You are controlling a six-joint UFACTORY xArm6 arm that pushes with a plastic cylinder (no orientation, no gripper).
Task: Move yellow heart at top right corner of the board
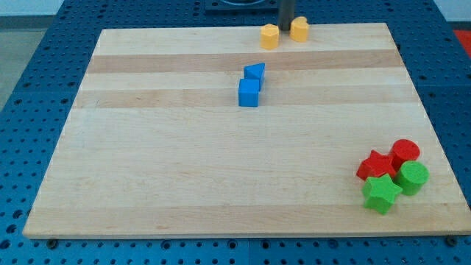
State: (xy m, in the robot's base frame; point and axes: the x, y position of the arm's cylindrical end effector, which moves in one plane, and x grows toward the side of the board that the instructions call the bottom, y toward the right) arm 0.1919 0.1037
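Between the two yellow blocks at the view's top edge, my tip (285, 26) comes down as a straight dark rod; it has no claw to open or close and holds nothing, and its very end sits low in the narrow gap between those blocks, so I cannot tell whether it touches either one. Just to its right is a yellow block (299, 28) with a notched top that looks like the heart, though the shape is small and hard to make out. Just to its left, slightly lower, is a second yellow block (270, 35) with angled sides, roughly six-sided. Both stand on the wooden board (184, 169) close to its top edge, a little right of the middle and well apart from the top right corner. Lower down, near the board's centre line, two blue blocks touch: a blue cube (249, 93) and, just above and to its right, a smaller blue block (255, 71) whose shape I cannot make out. Near the bottom right corner four blocks crowd together: a red cylinder (405, 152), a red star-like block (375, 165) to its left, a green cylinder (413, 177) below the red one, and a green star (381, 193) at the bottom left of the cluster. Around the board lies a blue perforated table top (44, 44).
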